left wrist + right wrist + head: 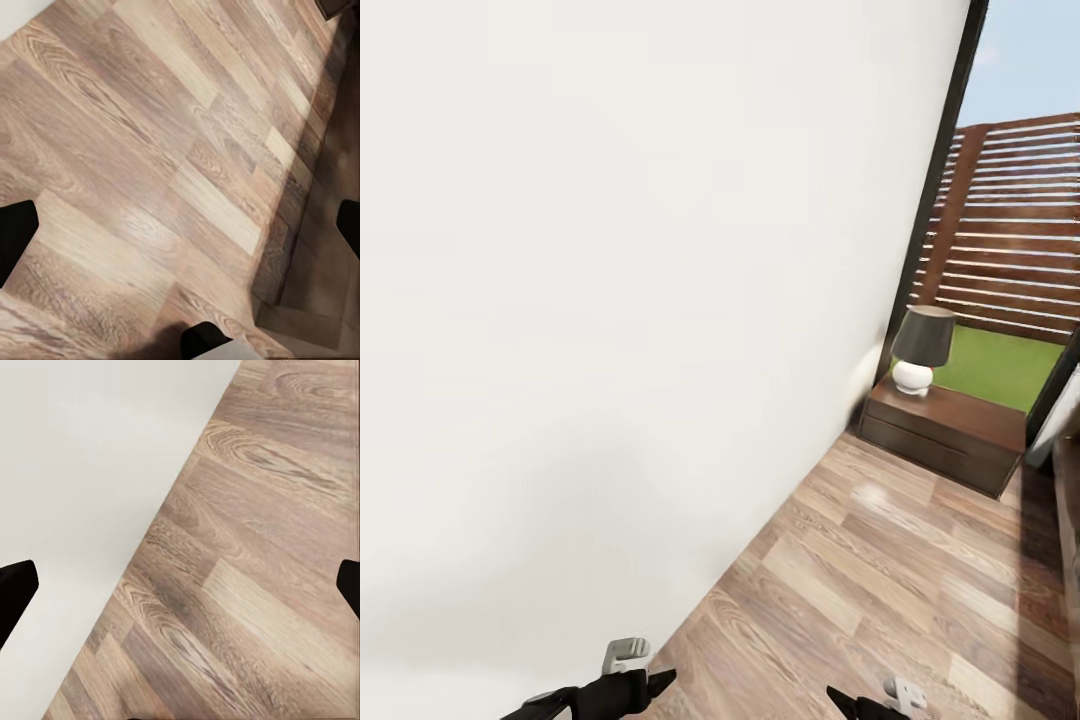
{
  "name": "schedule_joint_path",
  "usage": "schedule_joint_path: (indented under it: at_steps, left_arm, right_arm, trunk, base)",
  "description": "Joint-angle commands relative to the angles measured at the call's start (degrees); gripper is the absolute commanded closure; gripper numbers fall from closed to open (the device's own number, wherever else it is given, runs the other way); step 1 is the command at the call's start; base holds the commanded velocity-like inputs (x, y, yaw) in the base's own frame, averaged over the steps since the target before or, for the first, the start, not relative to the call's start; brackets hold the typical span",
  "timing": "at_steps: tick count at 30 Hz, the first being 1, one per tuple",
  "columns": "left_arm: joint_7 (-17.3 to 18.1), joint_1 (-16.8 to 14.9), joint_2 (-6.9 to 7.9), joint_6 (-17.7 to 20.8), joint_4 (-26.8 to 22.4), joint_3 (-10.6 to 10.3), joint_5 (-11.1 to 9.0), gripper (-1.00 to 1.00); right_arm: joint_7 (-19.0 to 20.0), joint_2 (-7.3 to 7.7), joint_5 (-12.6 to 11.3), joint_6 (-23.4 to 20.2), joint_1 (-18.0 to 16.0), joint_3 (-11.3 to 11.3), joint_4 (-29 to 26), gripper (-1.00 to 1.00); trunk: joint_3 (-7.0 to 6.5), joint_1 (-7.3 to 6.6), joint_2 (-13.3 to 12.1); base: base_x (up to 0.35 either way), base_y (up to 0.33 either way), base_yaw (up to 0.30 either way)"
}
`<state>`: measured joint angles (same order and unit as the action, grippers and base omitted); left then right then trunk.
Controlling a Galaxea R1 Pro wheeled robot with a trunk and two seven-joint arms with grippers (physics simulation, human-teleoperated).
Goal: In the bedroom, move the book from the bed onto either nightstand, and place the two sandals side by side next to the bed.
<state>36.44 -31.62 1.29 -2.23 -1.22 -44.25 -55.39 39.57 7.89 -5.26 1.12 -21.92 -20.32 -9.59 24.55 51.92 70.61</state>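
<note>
The robot stands close to a white wall [610, 300], its view tilted, with a nightstand [945, 430] ahead in the corner by the window [1010, 200], a lamp [920, 350] sitting on its top. The left gripper [180, 229] and right gripper [180, 585] both hang spread wide over bare wood floor [880, 580], holding nothing. I can't spot the book or sandals from here. I'd guess the paperback is light and bendy, best pinched at the spine edge, and the flip-flops soft and floppy, best taken by the sole's rim or strap
</note>
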Motion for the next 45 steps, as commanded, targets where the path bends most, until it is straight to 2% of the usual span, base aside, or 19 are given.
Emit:
schedule_joint_path:
  at_steps: [1, 6, 16, 39, 45]
  left_arm:
    - [0.1, 0.0, 0.02, -0.2, 0.0, -0.5, -0.3, -1.0]
    - [0.1, 0.0, 0.02, -0.2, 0.0, -0.5, -0.3, -1.0]
    - [0.1, 0.0, 0.02, -0.2, 0.0, -0.5, -0.3, -1.0]
    - [0.1, 0.0, 0.02, -0.2, 0.0, -0.5, -0.4, -1.0]
    - [0.1, 0.0, 0.02, -0.2, 0.0, -0.5, -0.3, -1.0]
  right_arm:
    - [0.2, 0.03, -0.5, 0.1, -0.1, 0.3, 0.1, -1.0]
    - [0.2, 0.04, -0.6, 0.1, -0.1, 0.3, 0.1, -1.0]
    - [0.1, 0.03, -0.5, 0.1, -0.1, 0.3, 0.1, -1.0]
    - [0.1, 0.02, -0.5, 0.1, -0.1, 0.3, 0.2, -1.0]
    - [0.1, 0.02, -0.5, 0.1, -0.1, 0.3, 0.2, -1.0]
  trunk:
    - [0.06, 0.0, 0.0]
    - [0.06, 0.0, 0.0]
    - [0.06, 0.0, 0.0]
    - [0.06, 0.0, 0.0]
    - [0.06, 0.0, 0.0]
  base:
    - [0.0, 0.0, -0.258]
    - [0.083, 0.0, -0.258]
    - [0.276, 0.0, -0.258]
    - [0.015, 0.0, -0.258]
    - [0.22, 0.0, -0.258]
